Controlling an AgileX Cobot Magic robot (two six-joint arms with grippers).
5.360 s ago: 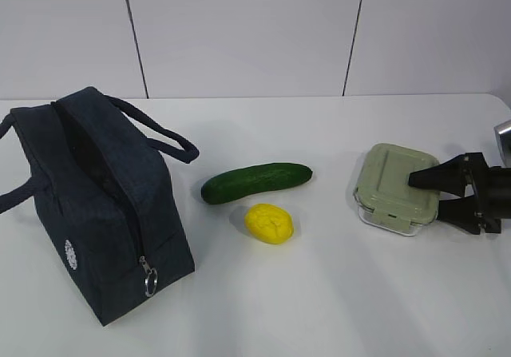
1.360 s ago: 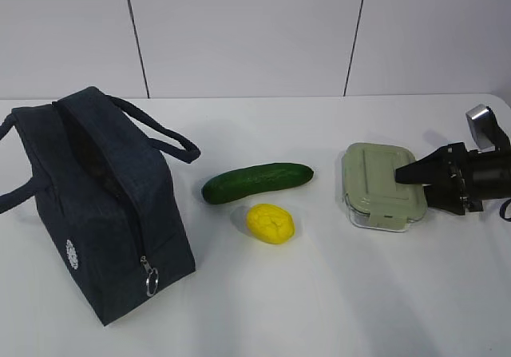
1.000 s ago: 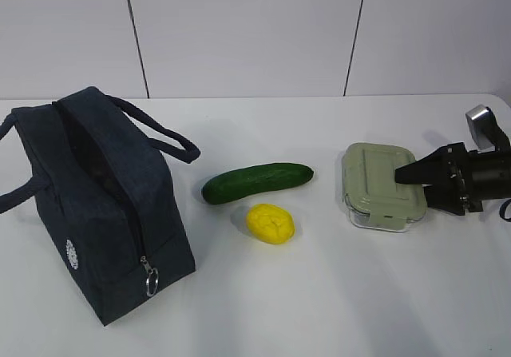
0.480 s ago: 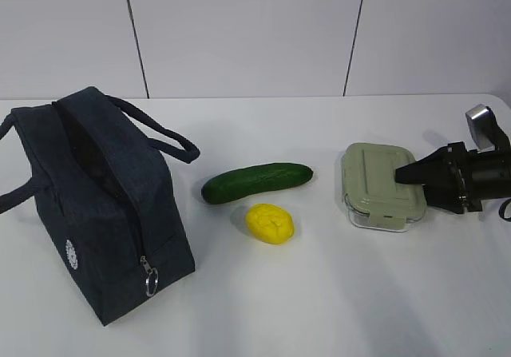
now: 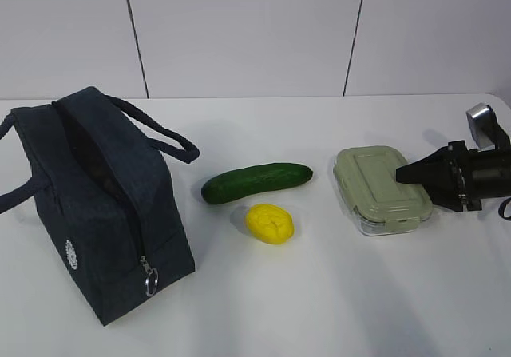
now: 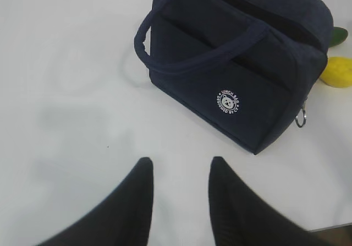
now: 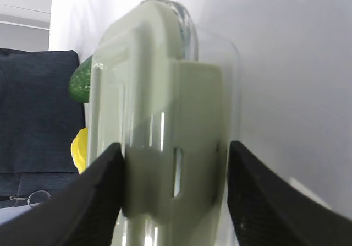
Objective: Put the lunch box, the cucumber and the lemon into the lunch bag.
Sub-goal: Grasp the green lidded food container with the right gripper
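Observation:
The lunch box [image 5: 379, 185], clear glass under a sage-green lid, sits at the right of the white table. My right gripper [image 5: 403, 183] reaches in from the right and is shut on its right edge, one finger on the lid and one under the glass base; the right wrist view shows the lunch box [image 7: 165, 119] filling the gap of the right gripper [image 7: 175, 147]. The dark green cucumber [image 5: 255, 181] and the yellow lemon [image 5: 270, 223] lie mid-table. At the left stands the navy lunch bag [image 5: 96, 205], its top gaping. My left gripper [image 6: 180, 162] hangs open and empty over bare table, short of the lunch bag [image 6: 242, 64].
The bag's two loop handles [image 5: 164, 137] droop to either side, and a metal zipper ring [image 5: 150, 281] hangs at its near corner. A white panelled wall [image 5: 255, 33] closes off the far side of the table. Bare table [image 5: 319, 301] stretches in front of the fruit.
My right gripper's jaws have narrowed onto the lunch box. The box has shifted a little to the left and turned, its lid now showing flatter. The left gripper, bag, cucumber and lemon are unmoved.

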